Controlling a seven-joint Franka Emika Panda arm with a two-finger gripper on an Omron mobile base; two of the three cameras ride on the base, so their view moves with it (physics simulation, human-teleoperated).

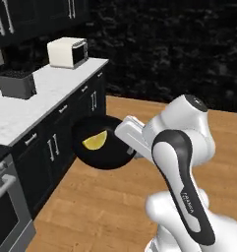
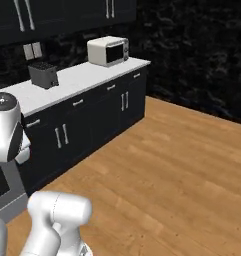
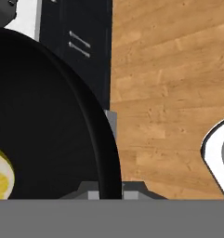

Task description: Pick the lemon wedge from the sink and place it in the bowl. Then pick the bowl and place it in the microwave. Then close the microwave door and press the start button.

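Observation:
My gripper (image 1: pixel 126 147) is shut on the right rim of the black bowl (image 1: pixel 107 156), holding it in the air over the wooden floor, beside the dark lower cabinets. The yellow lemon wedge (image 1: pixel 94 141) lies inside the bowl. In the hand view the bowl (image 3: pixel 48 130) fills the left side, with the lemon wedge (image 3: pixel 1 179) at its lower left, and its rim runs down between my gripper (image 3: pixel 109 191) fingertips. The pale microwave (image 1: pixel 67 52) (image 2: pixel 108 50) stands on the far end of the white counter, well beyond the bowl.
A dark toaster (image 1: pixel 15 83) (image 2: pixel 43 74) sits on the white counter (image 1: pixel 51 96) (image 2: pixel 87 80). A steel oven front (image 1: pixel 4 211) is at the lower left. Open wooden floor (image 2: pixel 167 165) stretches to the right.

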